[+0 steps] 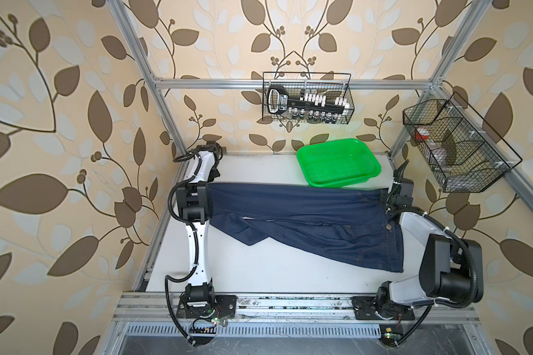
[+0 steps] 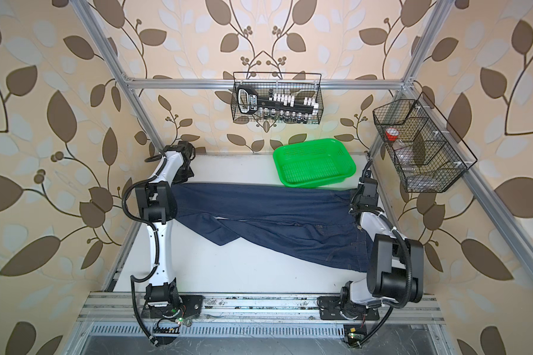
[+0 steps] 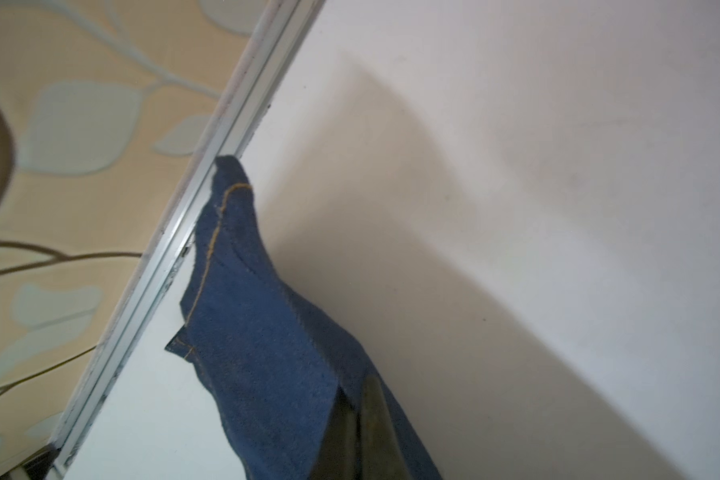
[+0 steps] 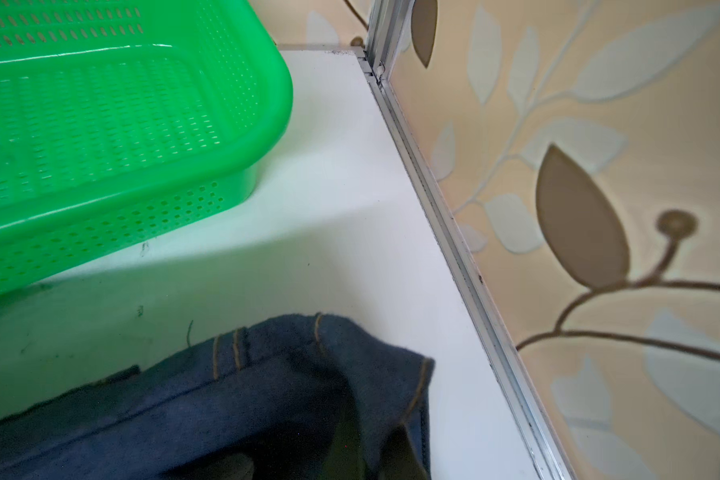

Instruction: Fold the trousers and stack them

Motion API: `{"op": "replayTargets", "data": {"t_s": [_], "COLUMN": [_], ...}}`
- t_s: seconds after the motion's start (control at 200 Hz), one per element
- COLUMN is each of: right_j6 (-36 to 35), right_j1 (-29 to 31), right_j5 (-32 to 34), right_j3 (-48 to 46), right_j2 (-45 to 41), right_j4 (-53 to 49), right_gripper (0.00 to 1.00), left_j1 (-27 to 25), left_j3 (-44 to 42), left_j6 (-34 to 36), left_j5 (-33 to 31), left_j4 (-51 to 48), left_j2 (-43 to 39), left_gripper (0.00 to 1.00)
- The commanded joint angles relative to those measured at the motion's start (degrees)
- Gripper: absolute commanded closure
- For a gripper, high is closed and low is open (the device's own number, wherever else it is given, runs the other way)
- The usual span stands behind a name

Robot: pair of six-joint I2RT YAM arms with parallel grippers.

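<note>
The trousers [image 1: 305, 212] are dark navy-blue denim, with tan stitching [image 3: 213, 237] along the hem and the waistband seams. The basket [image 1: 345, 183] is bright green plastic, perforated all over in a fine grid of small slots. The table [image 1: 259, 270] is plain white. The wallpaper [image 1: 59, 123] is cream-beige, patterned with brown and pale grey leaves on thin dark vines with small berries. The hanging wire racks [image 1: 274, 118] are black, the frame [image 1: 228, 83] is silver, and the left arm [image 1: 197, 242] and right arm [image 1: 413, 224] are white with black joints.
</note>
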Motion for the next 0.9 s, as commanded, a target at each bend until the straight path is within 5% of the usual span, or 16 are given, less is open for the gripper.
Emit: {"op": "replayTargets", "data": {"t_s": [0.0,0.245,0.355,0.565,0.75,0.895], "right_j6": [-1.9,-2.2,-2.8,-2.8,1.4,8.2], "right_j1": [-1.4,-1.5,-1.3,-2.1,-2.3,-2.2], "right_j5": [-1.3,-5.2,-5.9,-8.1,-12.5,-16.9], "right_j3": [4.8,14.5,17.5,18.5,18.7,15.5], "right_j2": [4.3,13.7,15.2,12.6,7.1,1.1], "right_j4": [2.0,-4.6,-9.2,-14.2,-19.5,-24.9], "right_gripper": [0.96,0.80,0.64,0.44,0.38,0.34], "left_j1": [0.0,-1.1,-1.0,-0.8,-0.8,-0.8], "left_j3": [-2.1,-1.1,-0.6,-0.5,-4.4,-16.3], "left_j6": [2.4,2.9,3.3,5.0,5.3,3.5], "left_j5": [5.8,6.3,7.3,7.3,8.8,12.1], "left_j4": [6.4,5.6,5.7,3.6,-1.4,-5.1], "left_j2": [-2.7,-1.9,-3.9,-9.2,-16.8,-25.2], "left_gripper": [1.00,0.92,0.65,0.35,0.29,0.28]}}
